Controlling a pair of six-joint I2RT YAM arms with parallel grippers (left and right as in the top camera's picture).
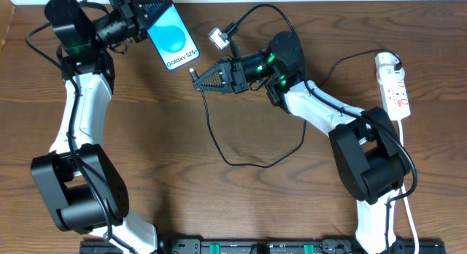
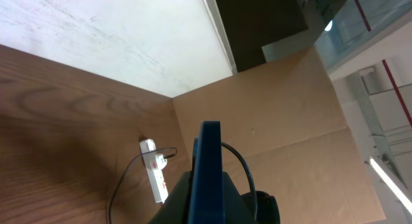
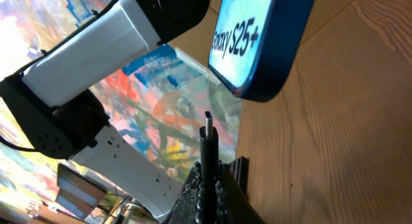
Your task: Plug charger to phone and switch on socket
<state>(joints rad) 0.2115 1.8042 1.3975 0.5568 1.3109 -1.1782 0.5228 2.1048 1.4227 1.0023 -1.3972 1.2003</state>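
Your left claw [image 1: 144, 19] sits in the upper left of the overhead view, closed on the top end of the phone [image 1: 173, 36], which it holds off the worktop [image 1: 219, 210] with the blue screen facing up. The left wrist view shows the phone edge-on, so the fingers themselves are hidden and that grip looks firm rather than proven.

Your right claw [image 1: 198, 79], near the frame's centre, is clamped tight on the charger [image 3: 207, 147] just behind its plug tip. In the right wrist view the tip stands up out of the fingers and points at the phone's lower edge. It is just below that edge and apart from it, a little left of the rounded corner.

The black cable loops down across the centre of the worktop. The socket [image 1: 393, 85] lies at the right edge, well apart from both claws.
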